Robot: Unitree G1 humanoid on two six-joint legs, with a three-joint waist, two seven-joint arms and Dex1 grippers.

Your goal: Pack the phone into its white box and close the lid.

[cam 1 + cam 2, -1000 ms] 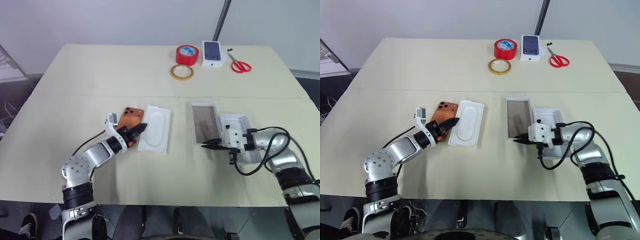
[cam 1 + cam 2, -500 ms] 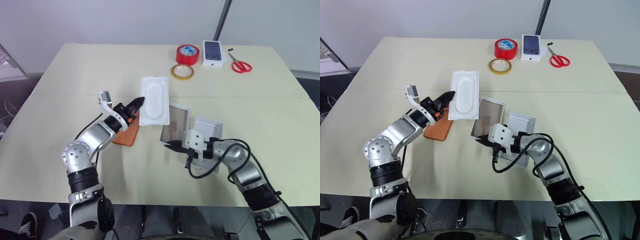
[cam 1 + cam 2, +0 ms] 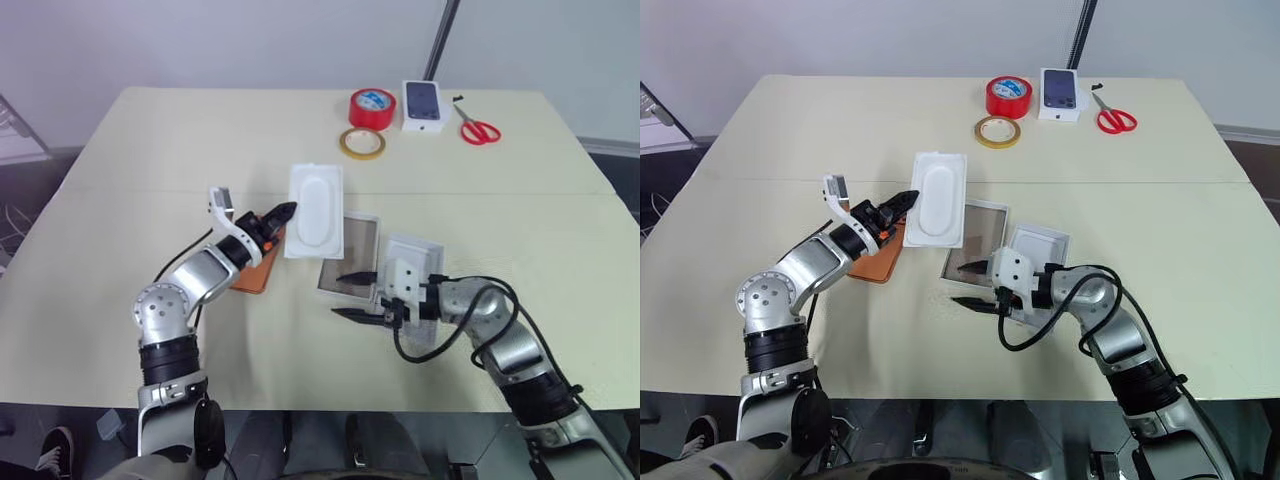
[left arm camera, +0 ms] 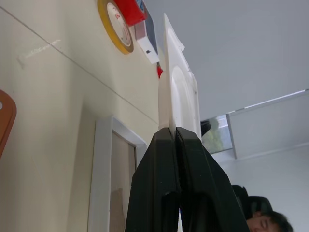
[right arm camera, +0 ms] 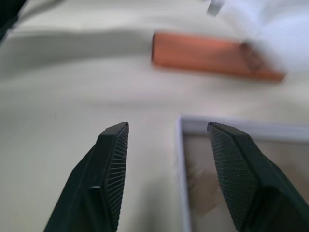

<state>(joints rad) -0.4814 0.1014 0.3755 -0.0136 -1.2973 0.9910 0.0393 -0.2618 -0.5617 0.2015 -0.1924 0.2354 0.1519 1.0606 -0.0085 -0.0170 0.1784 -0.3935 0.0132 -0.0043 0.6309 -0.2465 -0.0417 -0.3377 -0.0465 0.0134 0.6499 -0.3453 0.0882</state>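
Altogether, one phone (image 3: pixel 255 266), two white boxes (image 3: pixel 350 254), two tape rolls (image 3: pixel 369 122).

The left claw (image 4: pixel 175 133) has its two black fingers (image 4: pixel 157 174) pressed together on the thin edge of a flat white insert (image 4: pixel 179 94), which stands edge-on above them and shows a sunken oval on its face. On the cream tabletop (image 4: pixel 53 116), at about seven o'clock from the fingertips, lies the white box (image 4: pixel 104 179), its raised rim framing a brownish inner floor. At nine o'clock, a rounded corner of the phone (image 4: pixel 6 121) shows in orange. Toward eleven o'clock sit a yellow tape ring (image 4: pixel 115 26) and a red tape roll (image 4: pixel 131 8), with a white picture box (image 4: pixel 147 38) just beside them. A person's head (image 4: pixel 265 223) shows at four o'clock.
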